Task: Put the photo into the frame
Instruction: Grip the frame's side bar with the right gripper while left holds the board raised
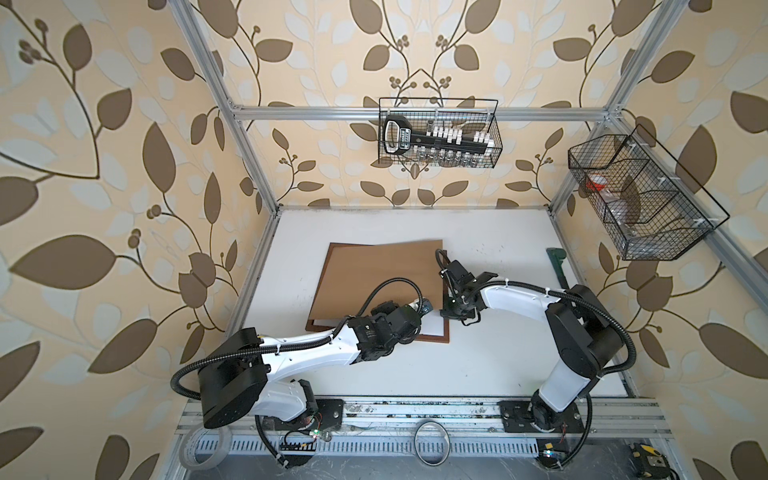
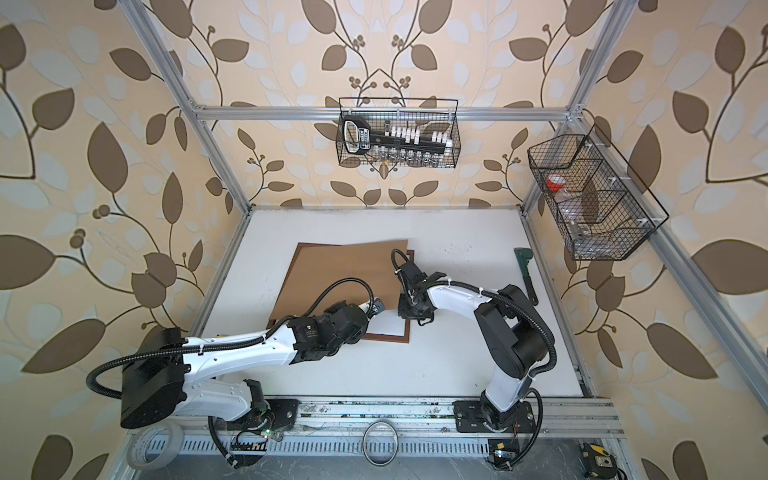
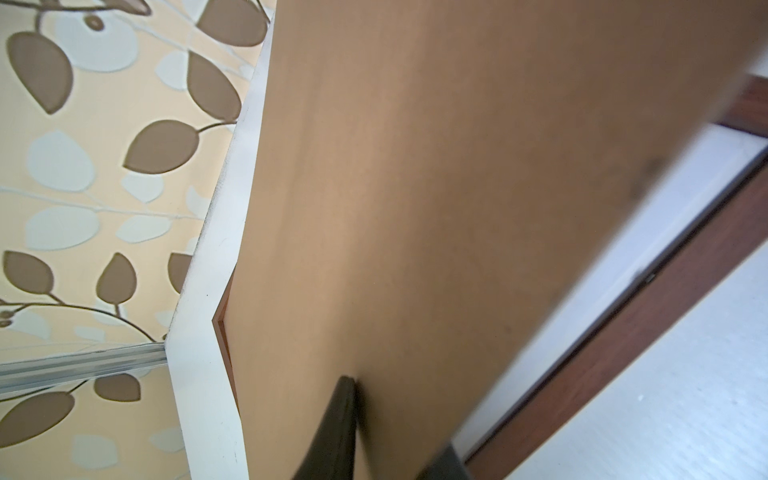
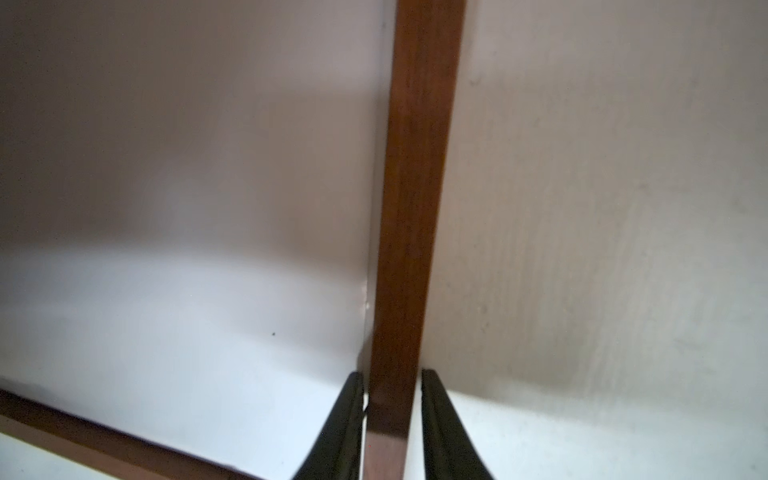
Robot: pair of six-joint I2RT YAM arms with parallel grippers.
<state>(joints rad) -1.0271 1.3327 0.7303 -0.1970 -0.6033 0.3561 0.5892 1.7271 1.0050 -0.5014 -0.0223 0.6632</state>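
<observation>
My left fingers [image 3: 337, 428] are clamped on the near edge of the brown backing board [image 1: 386, 274], one above it and one below. In both top views the board lies skewed over the frame [image 4: 415, 166], and its held edge looks lifted off it. The frame lies flat on the white table [image 1: 498, 353].

My right fingers [image 4: 348, 419] straddle the frame's right rail, one on each side of the wood. A sliver of light shows beside each finger, so I cannot tell whether they pinch the rail yet or only bracket it.

The photo's landscape side shows nowhere. A white sheet [image 4: 187, 208] lies inside the frame, under the board. It may be the photo face down or the mat; I cannot tell which.

I judge the task to be late. If that sheet is the photo, it is already in place. What is left is to square the board with the frame and lay it flat inside, with the frame held steady.
</observation>
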